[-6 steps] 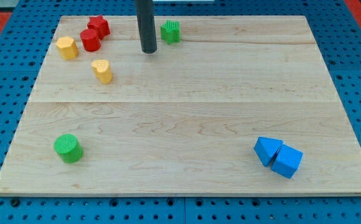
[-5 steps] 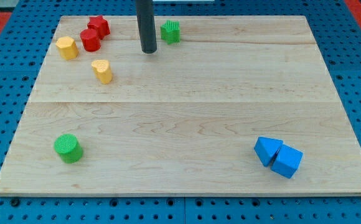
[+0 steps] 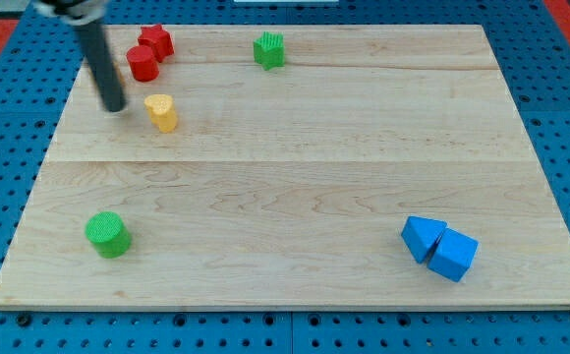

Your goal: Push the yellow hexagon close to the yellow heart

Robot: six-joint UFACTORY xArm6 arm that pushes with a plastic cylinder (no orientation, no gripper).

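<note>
The yellow heart stands on the wooden board at the view's upper left. My tip moves low over the board just to the left of the heart, a small gap away. The dark rod rises from it toward the view's top left. The yellow hexagon shows only in part behind the rod, left of the red blocks.
Two red blocks sit touching above the heart. A green star-like block is at the top middle. A green cylinder is at the lower left. Two blue blocks touch at the lower right.
The rod has swept from beside the green star to the view's left, past the red blocks, and is now left of the heart. The yellow hexagon is now only partly visible.
</note>
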